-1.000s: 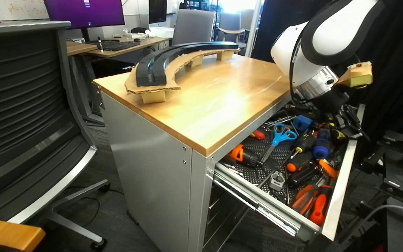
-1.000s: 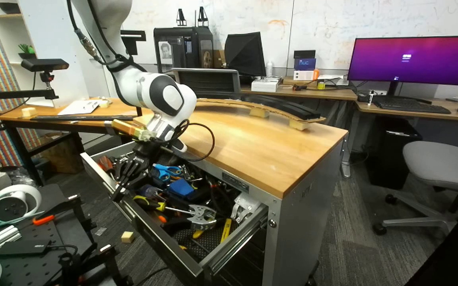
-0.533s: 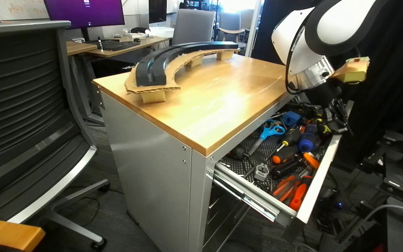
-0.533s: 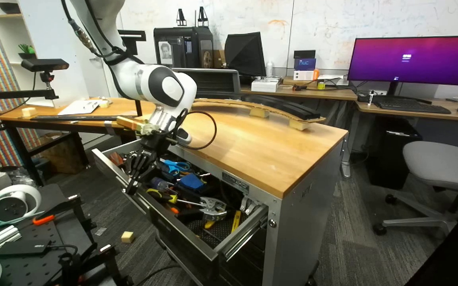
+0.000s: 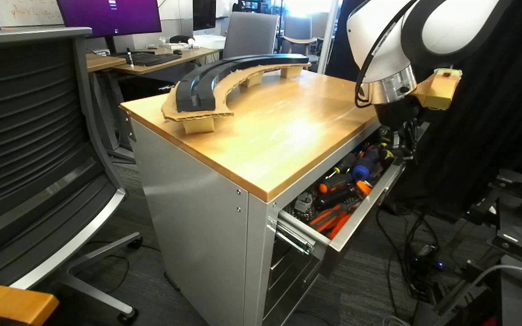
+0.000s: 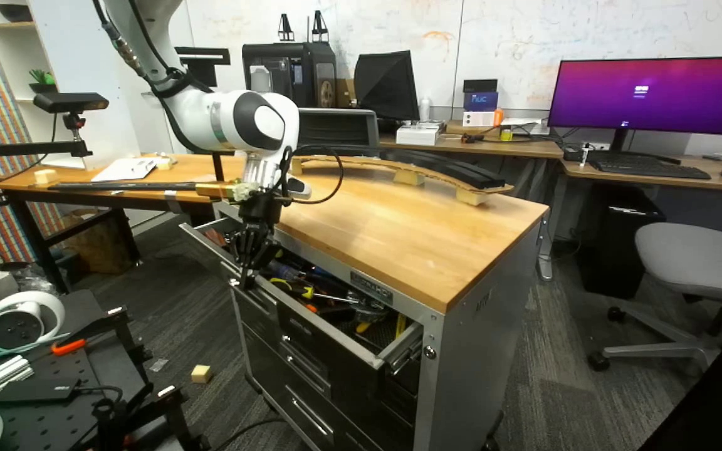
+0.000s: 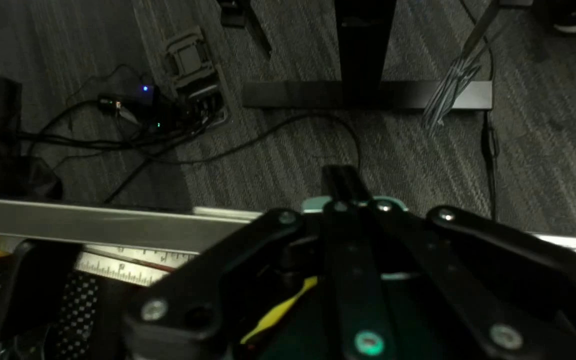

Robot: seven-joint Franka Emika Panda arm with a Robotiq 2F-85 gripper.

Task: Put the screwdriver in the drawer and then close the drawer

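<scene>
Wooden worktop, streaked with glare, caps a grey cabinet beside a mesh-backed chair in an exterior view. The arm hangs over from the upper right and bends down, its gripper pointing floorward at the front rim of the drawer, towards the far end. That drawer stands partly out; half a second ago it reached much farther, and the blue scissors then in sight are hidden now.

In an exterior view with a whiteboard behind, the arm drops from the upper left and its wrist stands more upright than before, the gripper having travelled inward with the drawer. Tools lie heaped inside, among them a black-and-yellow handle; I cannot single out the screwdriver. Lower drawer fronts show more fully than earlier.

In the wrist view, carpet and cables lie beyond the rim, a ruler inside it. Both fingertips are pressed together with nothing visible between them; whether they touch the rim I cannot tell.
</scene>
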